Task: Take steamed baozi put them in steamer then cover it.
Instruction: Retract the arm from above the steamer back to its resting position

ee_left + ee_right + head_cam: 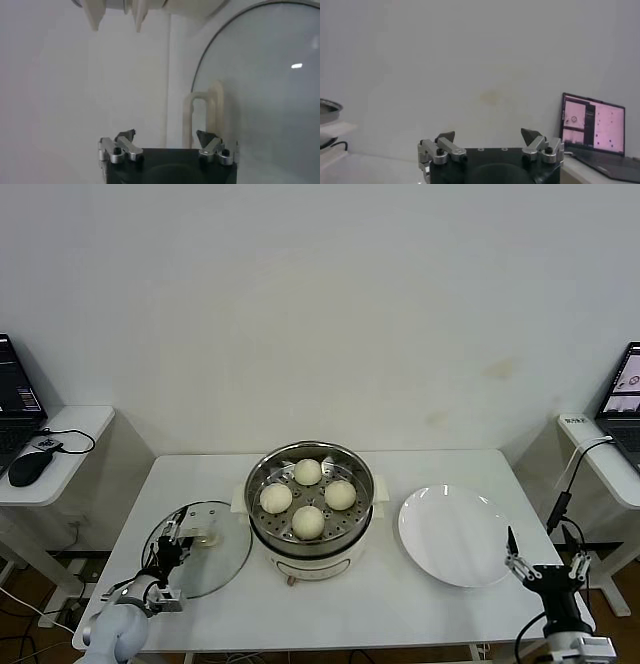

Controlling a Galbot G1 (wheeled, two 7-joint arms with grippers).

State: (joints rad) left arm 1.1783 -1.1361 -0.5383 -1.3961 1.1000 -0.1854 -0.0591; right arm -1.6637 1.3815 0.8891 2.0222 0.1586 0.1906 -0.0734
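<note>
Several cream-white baozi sit on the perforated tray inside the steel steamer at the middle of the table. The glass cover lies flat on the table to the steamer's left, its cream handle up. My left gripper hovers low over the cover's left part, jaws apart. In the left wrist view the handle stands just ahead of the gripper, in front of one fingertip, with nothing between the fingers. My right gripper waits open at the table's front right corner, empty.
An empty white plate lies right of the steamer. Side tables flank the main table, with a laptop and black mouse on the left and a laptop with cables on the right.
</note>
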